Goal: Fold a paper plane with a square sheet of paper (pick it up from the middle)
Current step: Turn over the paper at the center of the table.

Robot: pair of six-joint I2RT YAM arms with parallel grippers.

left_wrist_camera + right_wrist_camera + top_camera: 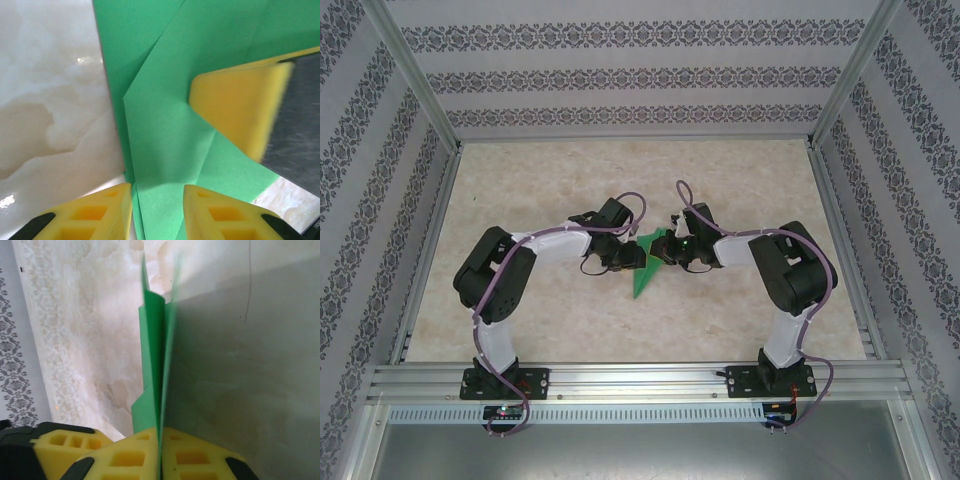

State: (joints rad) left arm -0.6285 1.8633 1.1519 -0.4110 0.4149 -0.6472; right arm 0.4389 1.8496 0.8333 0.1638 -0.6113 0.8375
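The green paper, folded into a pointed paper plane (644,276), hangs between both arms over the middle of the table, tip toward the near side. My right gripper (667,250) is shut on it: in the right wrist view its yellow fingertips (161,455) press together on the plane's upright folded edge (152,355). My left gripper (637,255) faces it from the left. In the left wrist view its jaws (157,215) stand apart, and the creased green paper (170,125) runs through the gap. One right finger (235,110) rests against the paper.
The marble-patterned table (550,180) stretches to aluminium frame posts (420,90) and patterned walls (620,70) on three sides. A metal rail (640,378) carrying the arm bases runs along the near edge.
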